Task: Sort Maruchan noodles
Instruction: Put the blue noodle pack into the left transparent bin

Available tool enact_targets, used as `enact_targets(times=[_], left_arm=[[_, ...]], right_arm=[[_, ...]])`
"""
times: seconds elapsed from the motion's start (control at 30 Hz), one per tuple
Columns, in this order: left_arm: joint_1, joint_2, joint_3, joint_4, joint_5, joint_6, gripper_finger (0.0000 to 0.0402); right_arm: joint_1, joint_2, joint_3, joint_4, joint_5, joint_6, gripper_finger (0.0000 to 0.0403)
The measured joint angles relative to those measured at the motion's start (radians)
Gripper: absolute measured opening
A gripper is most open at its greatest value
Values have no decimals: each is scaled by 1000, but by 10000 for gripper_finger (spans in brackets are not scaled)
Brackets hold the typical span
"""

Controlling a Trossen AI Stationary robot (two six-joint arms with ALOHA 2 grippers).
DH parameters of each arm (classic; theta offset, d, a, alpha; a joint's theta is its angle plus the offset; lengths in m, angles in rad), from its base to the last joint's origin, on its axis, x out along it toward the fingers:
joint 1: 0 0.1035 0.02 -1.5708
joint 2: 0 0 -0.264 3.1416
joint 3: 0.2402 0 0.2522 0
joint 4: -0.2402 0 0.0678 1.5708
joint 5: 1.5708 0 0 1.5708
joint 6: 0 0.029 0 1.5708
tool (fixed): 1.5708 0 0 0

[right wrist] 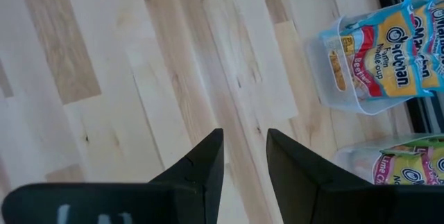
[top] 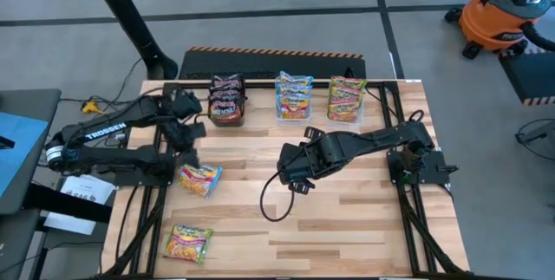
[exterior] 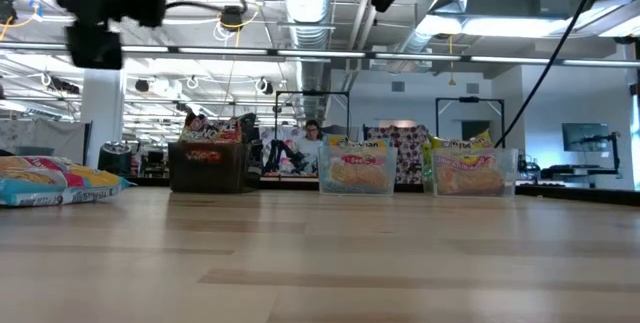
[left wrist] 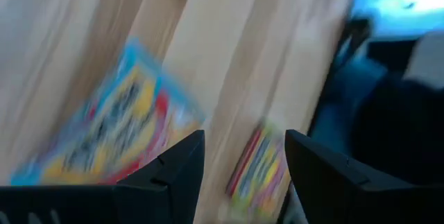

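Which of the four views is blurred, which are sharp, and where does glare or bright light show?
Left wrist view: motion-smeared, the blue-edged packet streaked. Right wrist view: crisp wood grain and the clear tub. High view: evenly lit, soft shadow beneath the right arm. Low view: bright ceiling lights glare; the table sheens.

Desk (top: 347, 193): pale wood planks, smooth, faint satin sheen, visible grain. Packets (top: 200, 179): thin plastic film, glossy, crinkled, brightly printed. Tubs (top: 294, 113): clear plastic, smooth, see-through walls. Box (top: 226, 117): dark, matt. Left tool (left wrist: 239, 161) and right tool (right wrist: 244, 156): black plastic-looking fingers, matt, smooth-faced. Frame (top: 414, 219) around the desk: black metal rails, dull finish. Cable (top: 270, 202): black rubbery sheath, smooth. Floor (top: 87, 3): grey, smooth, slightly shiny.
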Motion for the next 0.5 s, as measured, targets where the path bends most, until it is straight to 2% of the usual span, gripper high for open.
enact_targets(times=[0.07,0.17,0.4,0.5], left_arm=[[-29,6,0,-70,-62,3,187],[-69,9,0,-83,-135,-45,187],[-155,9,0,-93,-233,-101,187],[-190,9,0,-93,-230,-86,187]], right_arm=[[0,0,0,0,0,1,133],[-3,0,0,1,0,1,133],[-3,0,0,1,0,1,133],[-1,0,0,1,0,0,133]])
